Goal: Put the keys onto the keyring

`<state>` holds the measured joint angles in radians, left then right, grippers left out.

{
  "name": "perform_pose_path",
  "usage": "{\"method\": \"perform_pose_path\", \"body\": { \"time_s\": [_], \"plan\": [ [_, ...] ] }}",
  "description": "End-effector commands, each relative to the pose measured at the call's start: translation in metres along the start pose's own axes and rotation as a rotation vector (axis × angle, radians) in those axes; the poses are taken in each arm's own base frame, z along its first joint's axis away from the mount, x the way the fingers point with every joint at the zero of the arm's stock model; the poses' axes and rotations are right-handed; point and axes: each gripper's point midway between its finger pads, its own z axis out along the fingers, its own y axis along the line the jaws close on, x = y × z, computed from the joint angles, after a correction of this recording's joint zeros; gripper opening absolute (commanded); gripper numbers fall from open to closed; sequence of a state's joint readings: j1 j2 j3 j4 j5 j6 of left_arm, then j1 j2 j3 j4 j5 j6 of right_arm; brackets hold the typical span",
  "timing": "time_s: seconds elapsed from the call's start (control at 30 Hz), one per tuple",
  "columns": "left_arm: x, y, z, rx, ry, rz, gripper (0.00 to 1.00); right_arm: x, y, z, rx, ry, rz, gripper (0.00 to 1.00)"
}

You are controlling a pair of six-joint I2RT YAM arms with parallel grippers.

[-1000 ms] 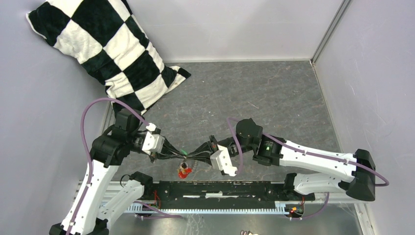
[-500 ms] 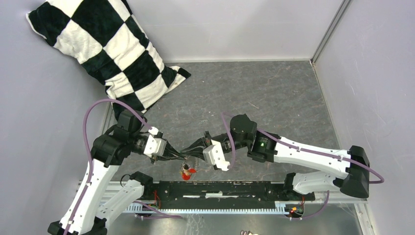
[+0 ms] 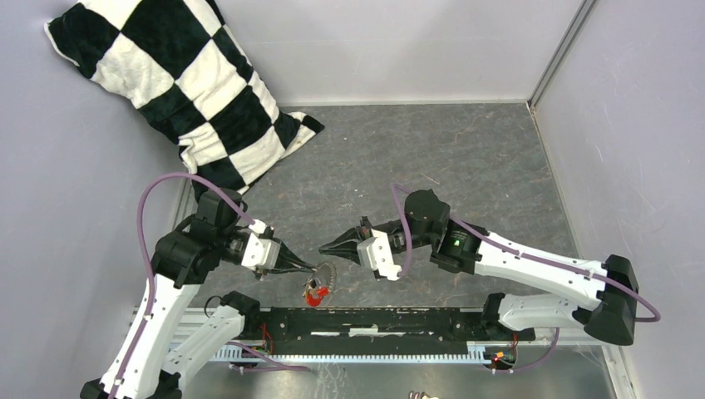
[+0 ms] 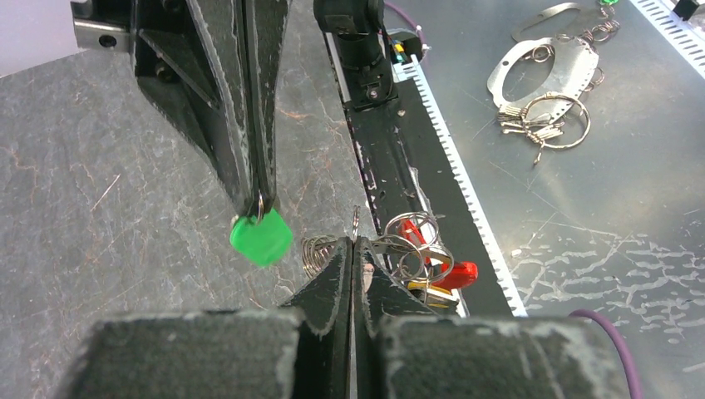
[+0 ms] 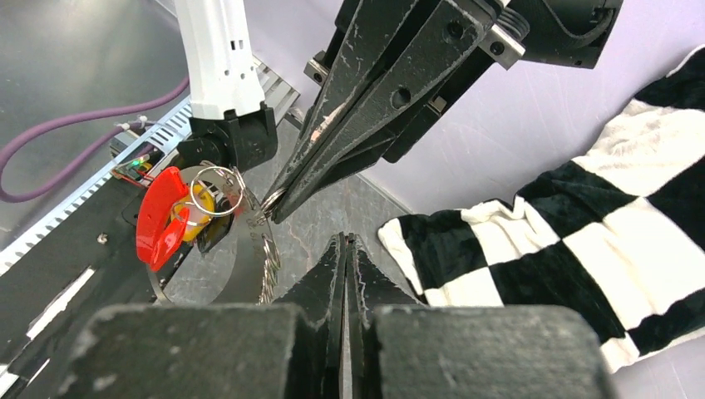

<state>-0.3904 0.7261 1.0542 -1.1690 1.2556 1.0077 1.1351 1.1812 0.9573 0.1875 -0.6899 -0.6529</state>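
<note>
Scuffed grey stone-look table (image 3: pixel 465 158): left gripper (image 3: pixel 314 268) pinches the springy coiled-wire keyring (image 4: pixel 317 254) well above it, right gripper (image 3: pixel 323 248) clamps the blocky green key (image 4: pixel 260 238), now backed away from the left.

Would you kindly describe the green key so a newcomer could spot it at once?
Near the front edge of the grey table, find the right gripper, shut. The green key hangs from its tips. It is green; the cluster nearby is red and yellow.
</note>
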Motion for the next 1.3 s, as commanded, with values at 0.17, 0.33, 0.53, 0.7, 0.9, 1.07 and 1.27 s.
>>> {"method": "perform_pose_path", "body": {
  "time_s": [0.17,0.33,0.53,0.7,0.9,1.07,1.27],
  "plan": [
    [-0.024,0.007,0.0,0.012,-0.056,0.034,0.02,-0.017,0.015,-0.01,-0.077,-0.051,-0.022,0.01],
    [-0.027,0.007,0.001,0.012,-0.072,0.021,0.02,-0.016,0.025,-0.01,-0.124,-0.055,-0.017,0.0],
    [-0.026,0.009,0.001,0.012,-0.07,0.006,0.02,-0.018,0.023,-0.01,-0.116,-0.066,-0.032,0.0],
    [-0.025,0.009,0.001,0.008,-0.066,0.001,0.02,-0.023,0.02,-0.009,-0.112,-0.083,-0.045,0.0],
    [-0.022,0.008,0.001,0.007,-0.062,-0.007,0.02,-0.025,0.018,-0.007,-0.117,-0.094,-0.052,0.0],
    [-0.021,0.009,0.001,0.003,-0.055,-0.011,0.02,-0.03,0.016,-0.006,-0.123,-0.111,-0.061,0.0],
    [-0.02,0.01,0.001,0.001,-0.051,-0.016,0.02,-0.032,0.012,-0.003,-0.119,-0.12,-0.064,0.0]
  ]
}}
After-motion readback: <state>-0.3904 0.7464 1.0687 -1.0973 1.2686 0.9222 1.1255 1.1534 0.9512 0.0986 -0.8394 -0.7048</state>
